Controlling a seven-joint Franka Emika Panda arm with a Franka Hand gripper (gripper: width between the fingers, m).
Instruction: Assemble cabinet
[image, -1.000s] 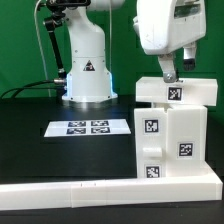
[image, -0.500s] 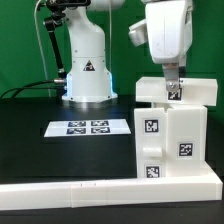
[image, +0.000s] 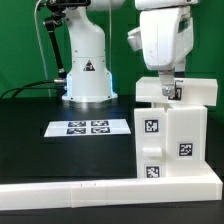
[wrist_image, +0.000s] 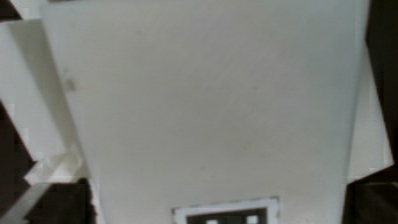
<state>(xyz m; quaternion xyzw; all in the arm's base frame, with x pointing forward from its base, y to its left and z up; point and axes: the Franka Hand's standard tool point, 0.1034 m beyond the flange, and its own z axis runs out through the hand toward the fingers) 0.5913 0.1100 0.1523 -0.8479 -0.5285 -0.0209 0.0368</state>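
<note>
Claw (image: 168, 88) position: lowered onto the top slab of the cabinet (image: 176, 135), with its fingers astride the slab, reaching down to the level of the slab's marker tag. Finger state: open, though whether they have begun to close cannot be told; the wrist view is filled by a white panel (wrist_image: 214, 110) of the cabinet. Directly below the claw stands the cabinet body, upright on the black table (image: 60, 155), bearing three tags on its near faces. Well apart from the claw, toward the exterior view's left, lies the marker board (image: 88, 127).
</note>
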